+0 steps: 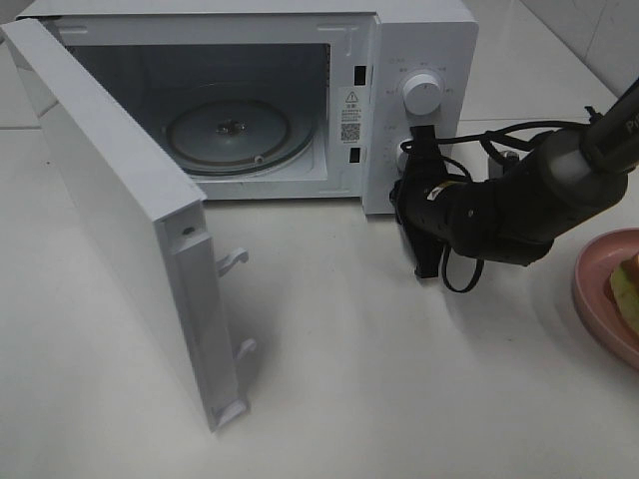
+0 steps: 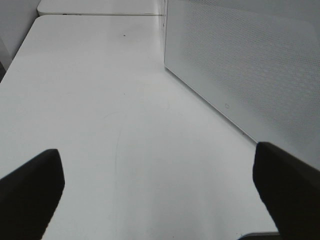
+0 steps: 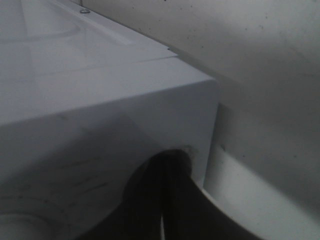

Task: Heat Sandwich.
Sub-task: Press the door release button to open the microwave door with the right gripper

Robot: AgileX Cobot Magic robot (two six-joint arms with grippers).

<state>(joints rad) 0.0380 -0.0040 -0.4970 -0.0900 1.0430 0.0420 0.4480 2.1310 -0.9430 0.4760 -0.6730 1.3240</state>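
The sandwich shows only partly, light green and reddish, on a pink plate cut off by the right edge of the high view. The white microwave stands at the back with its door swung wide open and a glass turntable bare inside. My right gripper is shut with nothing in it, its tips against the lower part of the control panel. In the right wrist view the right gripper touches the microwave's white corner. My left gripper hangs open above the table, beside the perforated door face.
The open door juts far forward over the left half of the white table. Two knobs, the upper one, sit on the control panel. The right arm's cables loop below its wrist. The left arm is outside the high view.
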